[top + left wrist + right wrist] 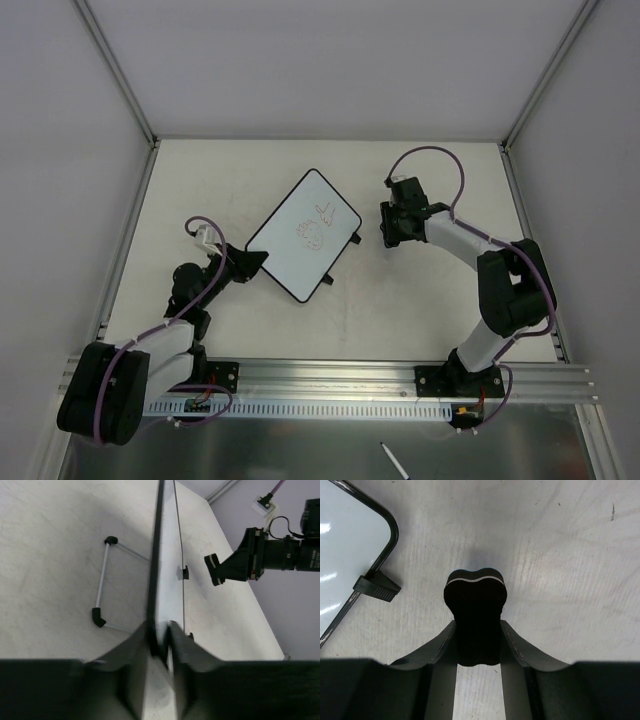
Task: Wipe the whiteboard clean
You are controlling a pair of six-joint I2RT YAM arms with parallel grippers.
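Red scribbles (313,230) lie left of my right gripper (476,630), clenched on the eraser (475,592); left gripper (159,630) clamps the whiteboard (290,250) edge, so I'd wipe flat, lightly

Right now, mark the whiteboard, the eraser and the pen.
whiteboard (285,245): top view, bare white face.
eraser (475,600): right wrist view, black body ahead of the jaws.
pen (394,461): top view, middle of the barrel.
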